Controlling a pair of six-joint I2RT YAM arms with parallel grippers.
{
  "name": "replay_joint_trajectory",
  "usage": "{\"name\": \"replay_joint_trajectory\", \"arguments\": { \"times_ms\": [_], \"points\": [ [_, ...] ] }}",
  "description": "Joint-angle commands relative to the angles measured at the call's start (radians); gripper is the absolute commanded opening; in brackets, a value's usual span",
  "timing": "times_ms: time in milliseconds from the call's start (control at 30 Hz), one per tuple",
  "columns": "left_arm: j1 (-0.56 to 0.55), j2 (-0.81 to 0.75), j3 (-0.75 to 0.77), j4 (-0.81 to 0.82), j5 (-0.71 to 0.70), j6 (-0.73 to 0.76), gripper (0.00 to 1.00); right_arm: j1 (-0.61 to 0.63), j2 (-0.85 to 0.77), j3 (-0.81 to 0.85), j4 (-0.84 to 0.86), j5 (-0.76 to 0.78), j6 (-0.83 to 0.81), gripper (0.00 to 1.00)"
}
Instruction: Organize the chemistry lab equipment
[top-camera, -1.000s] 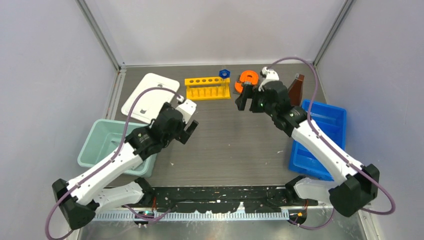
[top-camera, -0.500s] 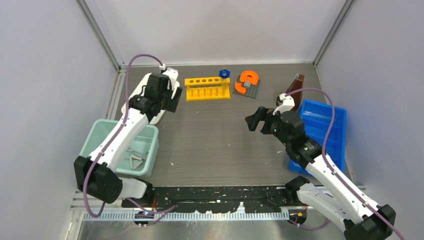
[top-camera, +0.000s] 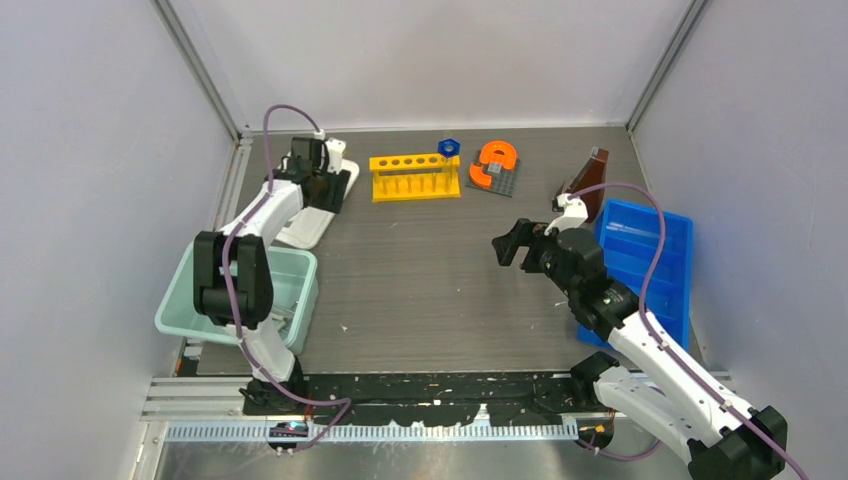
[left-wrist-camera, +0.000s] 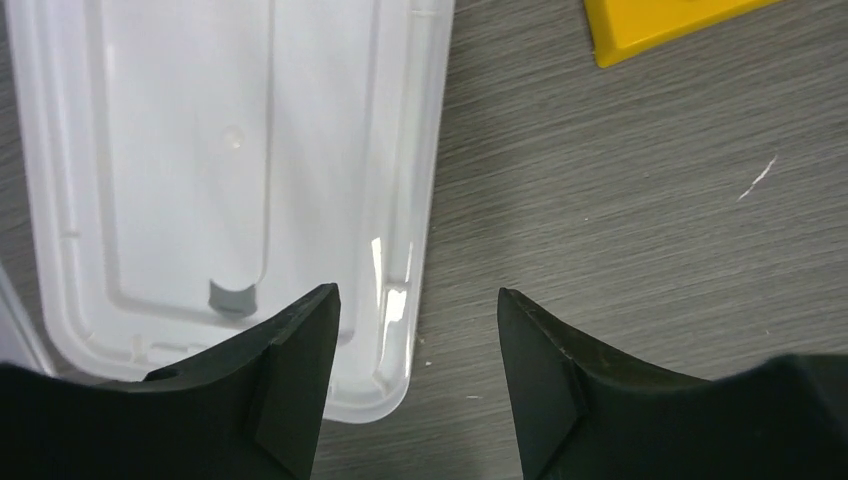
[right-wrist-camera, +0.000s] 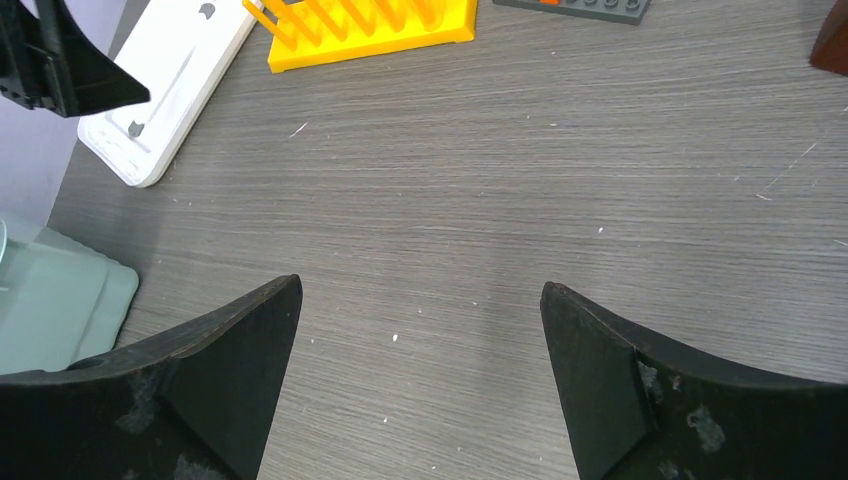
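The yellow six-hole rack (top-camera: 415, 177) stands at the back centre, with the small blue hexagonal piece (top-camera: 449, 147) atop a clear tube in its right end. The brown cone-shaped flask (top-camera: 590, 178) stands at the back right. My left gripper (top-camera: 325, 192) is open and empty, low over the right edge of a white lid (left-wrist-camera: 230, 170); in its wrist view the gripper (left-wrist-camera: 416, 292) straddles that edge, with a corner of the rack (left-wrist-camera: 660, 25) at the top. My right gripper (top-camera: 512, 243) (right-wrist-camera: 420, 285) is open and empty above bare tabletop. The tongs, rod and triangle are not clearly visible.
An orange horseshoe piece (top-camera: 495, 158) sits on a grey base right of the rack. A teal bin (top-camera: 200, 270) stands at the near left, partly behind my left arm. A blue bin (top-camera: 645, 262) stands at the right, beside my right arm.
My left arm has swung from beside the teal bin to the back left, over the white lid. My right arm has drawn back from the orange piece to mid-table.
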Motion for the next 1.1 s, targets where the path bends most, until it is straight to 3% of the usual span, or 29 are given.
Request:
{"name": "replay_joint_trajectory", "arguments": {
  "times_ms": [0,967,1067],
  "points": [
    [-0.005,0.049,0.046,0.061,0.097,0.043,0.61,0.003,-0.03,0.001,0.06,0.035,-0.003,0.96],
    [0.018,0.235,0.038,0.1,0.082,0.095,0.4,0.003,-0.047,-0.017,0.065,0.071,-0.021,0.96],
    [0.018,0.236,0.031,0.101,0.074,0.111,0.34,0.003,-0.05,-0.023,0.068,0.076,-0.023,0.96]
  ]
}}
